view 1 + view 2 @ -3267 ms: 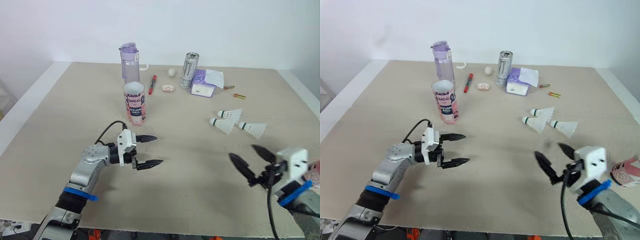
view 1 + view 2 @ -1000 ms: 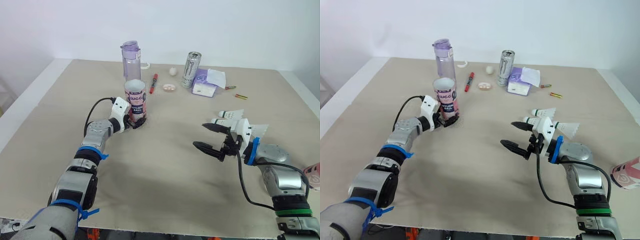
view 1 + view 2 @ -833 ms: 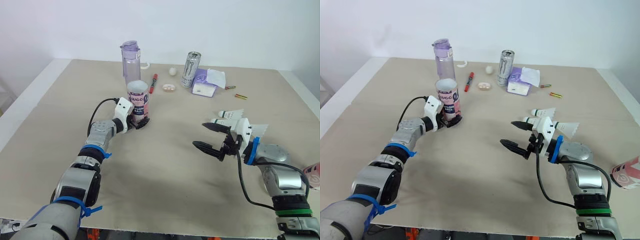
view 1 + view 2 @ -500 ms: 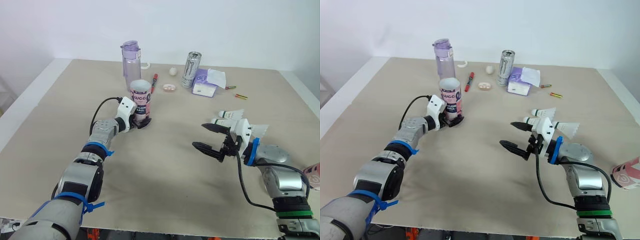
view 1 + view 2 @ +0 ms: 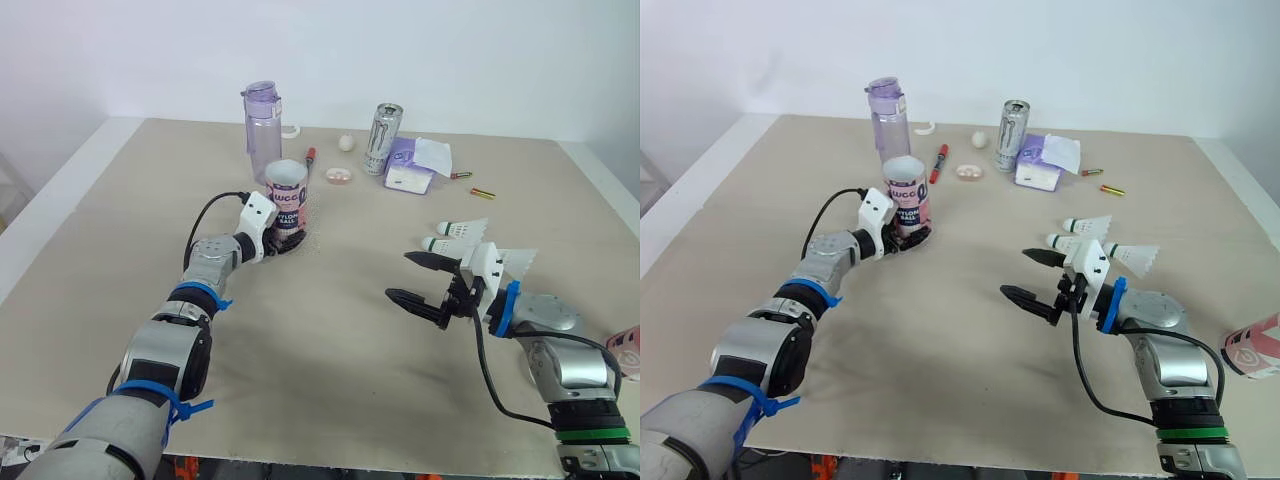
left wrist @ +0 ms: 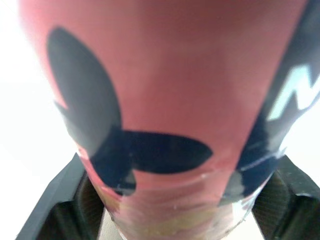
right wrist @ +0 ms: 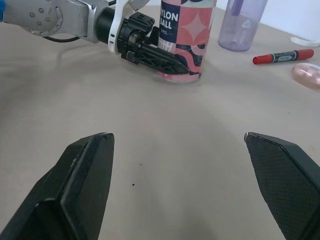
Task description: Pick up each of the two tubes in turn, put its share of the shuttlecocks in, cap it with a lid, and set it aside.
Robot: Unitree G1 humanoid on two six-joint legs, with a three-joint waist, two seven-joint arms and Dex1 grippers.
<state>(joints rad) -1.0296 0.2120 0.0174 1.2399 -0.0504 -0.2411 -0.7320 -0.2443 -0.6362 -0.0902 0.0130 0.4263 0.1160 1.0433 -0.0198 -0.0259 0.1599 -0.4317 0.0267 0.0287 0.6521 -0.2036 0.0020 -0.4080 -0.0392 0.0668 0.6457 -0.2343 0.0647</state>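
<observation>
The table [image 5: 120,230] was a broad, matte beige slab with a white rim. Two cylindrical tubes with pink printed walls were in sight. One tube [image 5: 287,195] stood upright and open-topped left of the table's middle. The second tube [image 5: 1250,345] lay on its side at the right edge. Behind the upright one stood one translucent purple bottle [image 5: 262,120]. One shiny metal can [image 5: 380,138] stood further right. Three white feathered shuttlecocks [image 5: 465,229] lay close together on the right half, each cone-shaped with a rounded tip. One slim red marker [image 5: 306,166] lay near the bottle.

The left hand [image 5: 285,243] had its black fingers closed against the base of the upright tube, one on each side. The right hand [image 5: 400,276] hung spread wide just in front of the shuttlecocks, holding nothing.
</observation>
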